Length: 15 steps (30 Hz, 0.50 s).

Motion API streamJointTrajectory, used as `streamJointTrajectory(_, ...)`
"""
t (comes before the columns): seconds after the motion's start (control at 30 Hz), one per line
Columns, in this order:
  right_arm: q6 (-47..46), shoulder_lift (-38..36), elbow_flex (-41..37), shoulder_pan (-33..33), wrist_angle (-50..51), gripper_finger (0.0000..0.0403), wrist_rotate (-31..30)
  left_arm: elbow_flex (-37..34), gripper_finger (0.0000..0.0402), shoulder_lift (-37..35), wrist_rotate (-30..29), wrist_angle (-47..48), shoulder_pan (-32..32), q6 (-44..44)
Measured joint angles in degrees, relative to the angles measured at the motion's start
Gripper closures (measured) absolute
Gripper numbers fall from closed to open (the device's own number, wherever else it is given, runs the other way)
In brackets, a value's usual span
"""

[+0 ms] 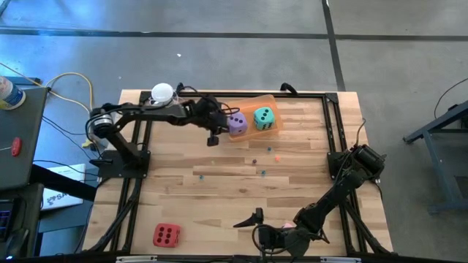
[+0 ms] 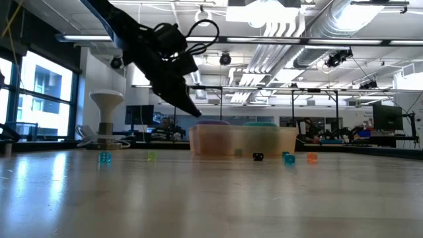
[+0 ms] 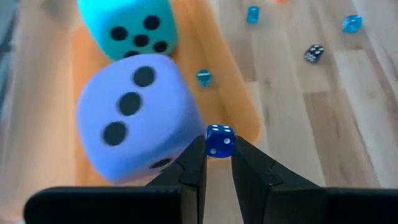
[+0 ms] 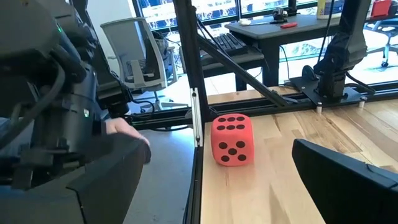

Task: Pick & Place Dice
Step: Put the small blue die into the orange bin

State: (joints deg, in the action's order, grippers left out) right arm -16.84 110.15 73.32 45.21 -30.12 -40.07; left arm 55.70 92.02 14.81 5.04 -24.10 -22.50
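An orange tray (image 1: 246,104) at the table's far middle holds a purple die (image 1: 238,125) and a teal die (image 1: 264,118); both also show in the left wrist view, purple die (image 3: 134,118) and teal die (image 3: 134,25). My left gripper (image 1: 214,136) hovers at the tray's left-near side, shut on a tiny blue cube (image 3: 219,140) with white pips. A red die (image 1: 166,234) rests on the table near its front left; the right wrist view shows that red die (image 4: 233,140) ahead. My right gripper (image 1: 257,226) waits open at the front edge. My left gripper pinches the tiny blue cube by two opposite faces (image 3: 219,148) between the free ends of its two fingers. The fingers (image 2: 192,108) slant downward from the table's left side. The cube is lifted clear of the table, beside the purple die.
Several tiny coloured beads lie on the bare wood between the tray and the front, among them a black one (image 3: 314,53) and blue ones (image 3: 351,23). One small teal bead (image 3: 204,77) lies in the tray. A black frame (image 1: 333,124) borders the table.
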Motion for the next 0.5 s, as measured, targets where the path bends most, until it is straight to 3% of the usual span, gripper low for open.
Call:
streamJointTrajectory(0.17, 0.32, 0.00, 0.02, 0.00, 0.24, 0.0003, 0.00, 0.11, 0.0351, 1.87, 3.76, -2.80, 0.89, 1.37)
streamJointTrajectory(0.37, -0.17, 0.00, 0.00, -0.26, 0.23, 0.0003, 0.00, 0.11, 0.0351, 1.85, -1.25, -3.53, 1.91, 4.70)
streamJointTrajectory(0.5, -0.49, 0.00, 0.00, -0.33, 0.23, 0.0003, 0.00, 0.11, 0.0351, 1.81, -1.56, -4.39, 1.81, 6.29)
